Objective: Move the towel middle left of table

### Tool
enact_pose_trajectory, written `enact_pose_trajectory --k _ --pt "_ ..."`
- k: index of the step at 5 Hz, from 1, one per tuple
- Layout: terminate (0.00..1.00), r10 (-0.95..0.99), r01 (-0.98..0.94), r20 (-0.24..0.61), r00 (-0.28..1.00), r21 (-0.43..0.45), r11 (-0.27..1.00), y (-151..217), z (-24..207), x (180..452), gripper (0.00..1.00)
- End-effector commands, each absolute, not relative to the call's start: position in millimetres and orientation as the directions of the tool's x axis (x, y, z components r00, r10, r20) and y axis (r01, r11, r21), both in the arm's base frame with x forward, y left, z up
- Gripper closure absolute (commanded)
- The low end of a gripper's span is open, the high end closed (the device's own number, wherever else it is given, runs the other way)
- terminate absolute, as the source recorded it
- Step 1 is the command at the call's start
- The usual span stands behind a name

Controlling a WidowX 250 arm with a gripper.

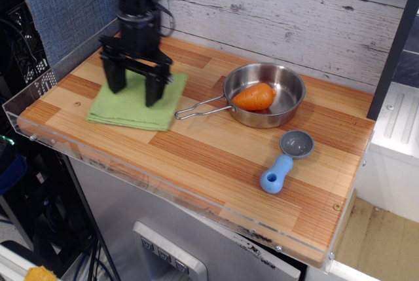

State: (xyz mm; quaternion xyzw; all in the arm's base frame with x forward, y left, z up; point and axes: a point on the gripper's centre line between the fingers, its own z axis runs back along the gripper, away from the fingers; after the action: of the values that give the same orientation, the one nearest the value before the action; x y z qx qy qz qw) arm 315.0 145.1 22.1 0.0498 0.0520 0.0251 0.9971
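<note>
A robot gripper point(135, 90) stands spread-fingered over the towel point(139, 103), both tips pressing the green cloth, which lies directly beneath and between the jaws on the table point(216, 156). The towel looks roughly at middle left; release and retreat seemingly remain. Right of the jaws, a pan point(265, 95) holds a carrot point(254, 96). No writing is legible.

Green towel point(136, 103) flat on table's point(216, 156) left side
</note>
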Motion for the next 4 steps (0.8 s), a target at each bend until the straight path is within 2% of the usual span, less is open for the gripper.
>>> enact_pose_trajectory --k 1,3,4 --pt "0.00 0.091 -0.084 -0.072 0.993 0.096 0.992 180 38 313 0.00" --pt "0.00 0.088 -0.078 -0.085 0.993 0.107 0.991 188 36 313 0.00" --pt "0.00 0.027 -0.022 -0.046 0.999 0.105 0.994 172 43 313 0.00"
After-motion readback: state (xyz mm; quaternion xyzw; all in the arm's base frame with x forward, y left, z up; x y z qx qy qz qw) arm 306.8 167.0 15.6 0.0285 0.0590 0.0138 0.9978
